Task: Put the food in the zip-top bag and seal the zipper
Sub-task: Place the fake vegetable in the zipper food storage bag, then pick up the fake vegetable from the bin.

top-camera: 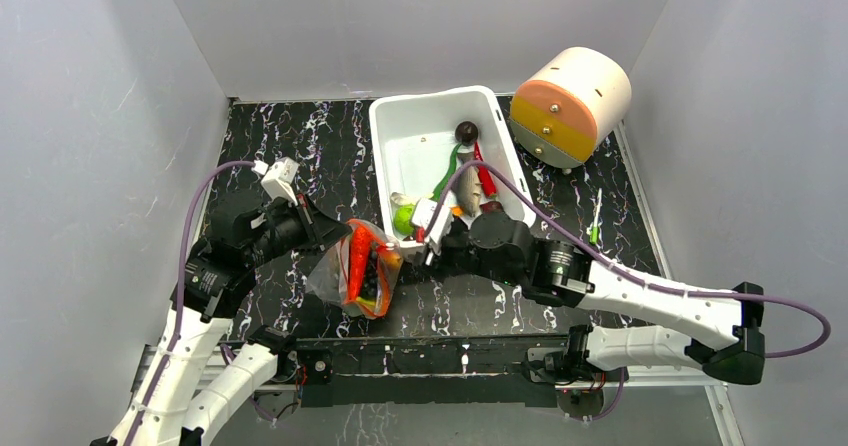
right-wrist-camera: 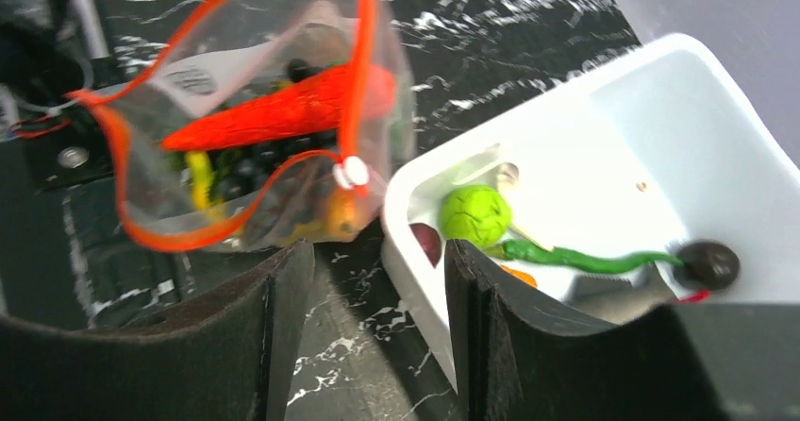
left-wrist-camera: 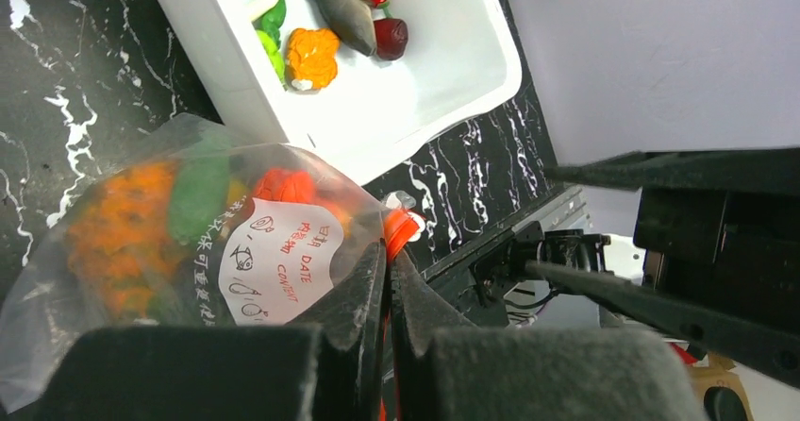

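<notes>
The clear zip-top bag [top-camera: 362,271] hangs above the black marble table between the two arms, with its mouth gaping. Inside it are a long orange-red piece [right-wrist-camera: 283,114], dark grapes [right-wrist-camera: 247,168] and something yellow. My left gripper [left-wrist-camera: 389,256] is shut on the red-orange zipper [left-wrist-camera: 400,229] at the bag's edge [top-camera: 345,229]. My right gripper [right-wrist-camera: 377,256] [top-camera: 424,244] stands open and holds nothing, just right of the bag by the zipper's white slider [right-wrist-camera: 354,171]. More food sits in the white bin [top-camera: 420,146]: a lime [right-wrist-camera: 475,215], a green chili [right-wrist-camera: 585,259], a fish [left-wrist-camera: 344,10] and a dark ball [right-wrist-camera: 708,262].
The bin's near corner [right-wrist-camera: 415,251] lies right under my right gripper's fingers. A cream, pink and yellow drum [top-camera: 572,104] rests at the back right. A small green item [top-camera: 593,232] lies on the table right of the bin. Grey walls close in three sides.
</notes>
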{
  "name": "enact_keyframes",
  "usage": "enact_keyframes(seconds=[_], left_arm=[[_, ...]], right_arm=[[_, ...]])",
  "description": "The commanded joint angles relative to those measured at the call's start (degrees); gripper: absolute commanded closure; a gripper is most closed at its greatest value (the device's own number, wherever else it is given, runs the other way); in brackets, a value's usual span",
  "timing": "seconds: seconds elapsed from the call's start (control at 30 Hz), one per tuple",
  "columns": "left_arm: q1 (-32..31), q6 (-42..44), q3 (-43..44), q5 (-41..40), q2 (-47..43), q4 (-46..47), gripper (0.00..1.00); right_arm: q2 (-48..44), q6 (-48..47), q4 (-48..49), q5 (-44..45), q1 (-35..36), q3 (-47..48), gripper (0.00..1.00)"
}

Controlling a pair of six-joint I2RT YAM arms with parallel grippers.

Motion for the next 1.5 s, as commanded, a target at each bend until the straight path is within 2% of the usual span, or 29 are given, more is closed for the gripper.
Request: enact_keyframes(seconds=[0.0,0.13,0.33,0.6,0.83,1.2,1.33,1.47], left_arm=[[0.0,0.9,2.3,-2.0,-1.0,-1.2,1.00],[0.0,4.0,4.0,-6.6,0.0,-3.3,1.00],[0.0,7.4,7.7,-15.8,-0.9,-3.3,1.00],[0.0,12.8,8.9,-25.3,-1.3,-0.9,1.00],[0.0,12.8,4.3,-24.0,1.3,-1.0,1.00],[0.0,11.0,-4.3,-20.9,-2.5,-0.1,1.00],[0.0,10.5,-6.3,-19.0,-4.5,1.0,1.00],[0.0,9.2,-8.6,-18.1,-6.3,1.9,1.00]], right_arm=[[3.6,5.4,2.0,13.9,0.0,7.2,0.50],[6.5,13.6,1.1,24.0,0.0,12.2,0.51],[8.8,14.3,1.9,34.2,-1.2,14.9,0.49],[17.0,15.8,-1.5,32.2,-9.4,20.3,0.48],[28.1,20.2,-4.0,31.1,-18.8,25.1,0.47],[43.7,19.5,-3.0,27.6,-31.7,30.6,0.51],[48.3,18.5,0.1,27.0,-33.7,32.5,0.54],[55.2,18.4,-1.2,28.3,-35.7,36.6,0.56]])
